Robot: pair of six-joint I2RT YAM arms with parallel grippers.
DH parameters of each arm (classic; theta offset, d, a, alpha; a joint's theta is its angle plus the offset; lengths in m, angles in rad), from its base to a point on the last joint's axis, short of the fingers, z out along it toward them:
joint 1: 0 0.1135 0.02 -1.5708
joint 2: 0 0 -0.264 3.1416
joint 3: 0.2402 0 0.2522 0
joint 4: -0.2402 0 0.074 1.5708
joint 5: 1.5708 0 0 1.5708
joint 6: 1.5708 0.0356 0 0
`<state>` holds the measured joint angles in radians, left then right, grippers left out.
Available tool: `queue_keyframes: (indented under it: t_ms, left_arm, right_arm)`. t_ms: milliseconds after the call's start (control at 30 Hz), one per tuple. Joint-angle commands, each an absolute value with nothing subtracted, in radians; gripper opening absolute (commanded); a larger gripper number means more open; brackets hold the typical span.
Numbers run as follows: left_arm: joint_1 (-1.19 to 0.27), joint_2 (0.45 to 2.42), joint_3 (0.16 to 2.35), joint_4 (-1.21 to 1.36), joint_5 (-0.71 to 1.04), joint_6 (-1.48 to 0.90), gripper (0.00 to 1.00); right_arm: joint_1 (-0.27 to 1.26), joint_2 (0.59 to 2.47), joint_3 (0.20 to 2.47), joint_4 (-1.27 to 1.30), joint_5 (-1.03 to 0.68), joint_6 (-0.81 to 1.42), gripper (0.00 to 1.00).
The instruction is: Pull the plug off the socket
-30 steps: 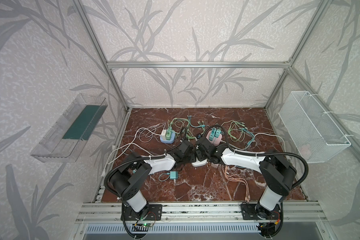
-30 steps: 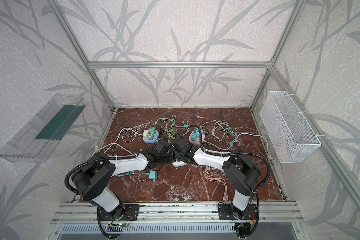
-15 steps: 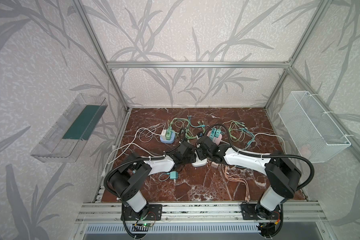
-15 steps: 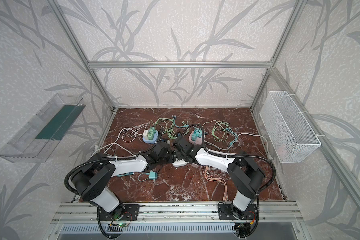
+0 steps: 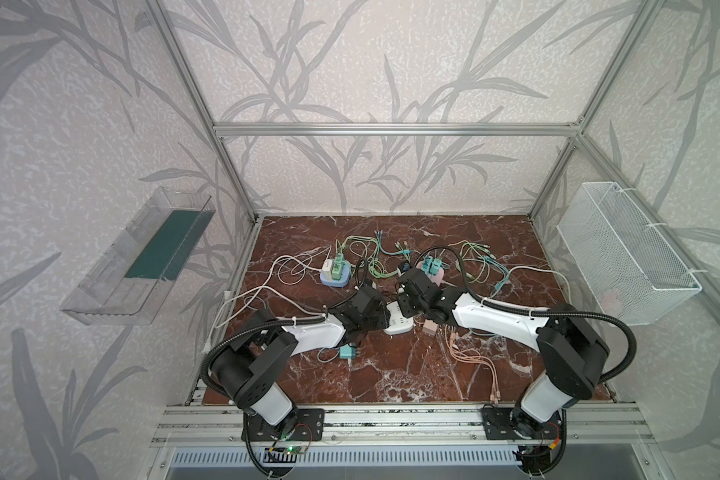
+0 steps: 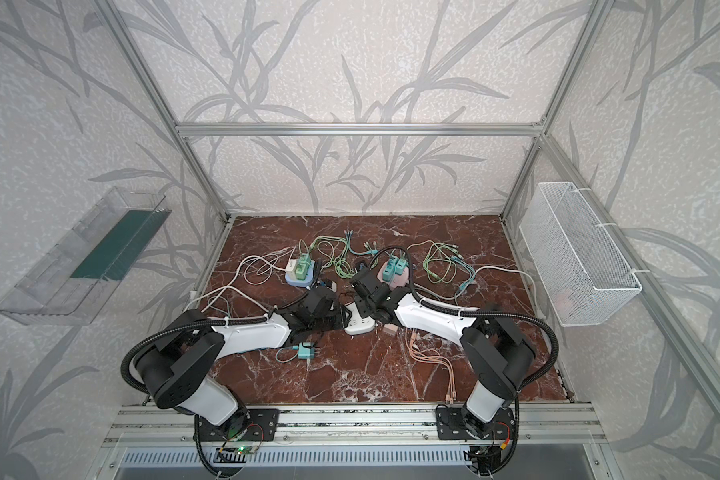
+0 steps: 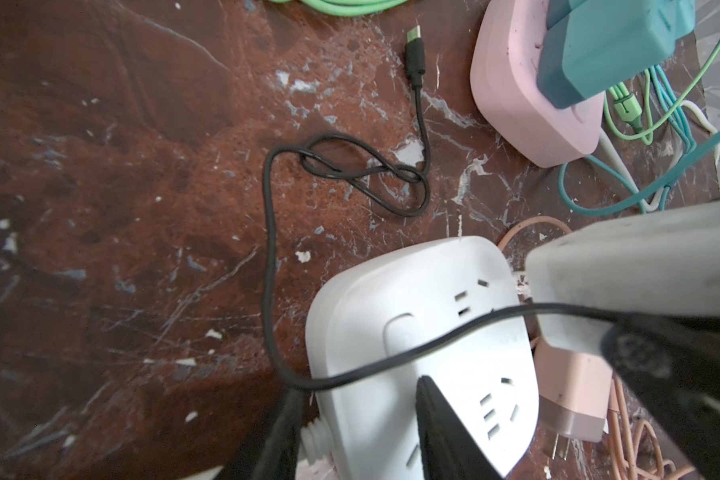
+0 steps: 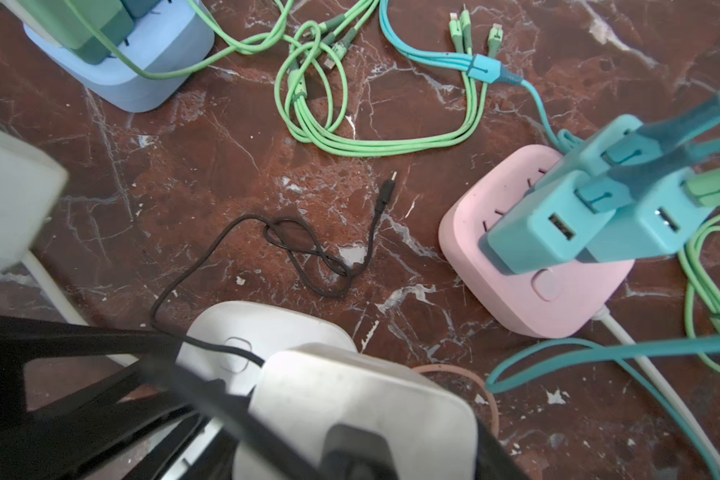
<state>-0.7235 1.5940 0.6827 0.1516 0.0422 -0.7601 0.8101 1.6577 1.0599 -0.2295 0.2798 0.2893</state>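
Hanging in the clamped right gripper (image 5: 405, 305), the white plug (image 7: 641, 270) is over the right edge of the white socket (image 7: 412, 332), near the middle of the table (image 5: 433, 374). Its pins are hidden, but the slots showing on the socket's face are bare, so it looks freed or nearly so. The left gripper (image 7: 358, 392) straddles the socket's left, corded end; whether it pinches the body or only presses it down I cannot tell.

The plug's black cable (image 7: 267, 249) drapes across the socket's face, passes that gripper's fingers and loops on the table farther back. That is the main hazard: a longer pull could tighten the cable against the fingers and drag the socket along. If a pin is in fact seated, a tilted pull could jam it.

A pink charger (image 7: 570, 395) lies just right of the socket, and a pink socket (image 7: 516, 104) loaded with teal chargers (image 8: 558, 224) stands beyond. A wide swing could knock either.
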Motion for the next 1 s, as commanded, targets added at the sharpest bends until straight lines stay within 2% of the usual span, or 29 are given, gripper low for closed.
queue_keyframes:
  t_ms: [0,433,967]
  left_arm:
    - [-0.723,1.595,0.644,0.029,0.031,-0.749,0.46]
    - [-0.724,1.578,0.624,0.057,0.048,-0.741,0.46]
    - [-0.726,1.514,0.589,0.061,0.044,-0.732,0.46]
  right_arm:
    - [0.787,1.615,1.094,-0.293,0.249,0.255,0.54]
    - [0.72,1.645,1.11,-0.416,0.172,0.204,0.55]
    - [0.702,1.793,1.227,-0.588,0.108,0.211,0.56]
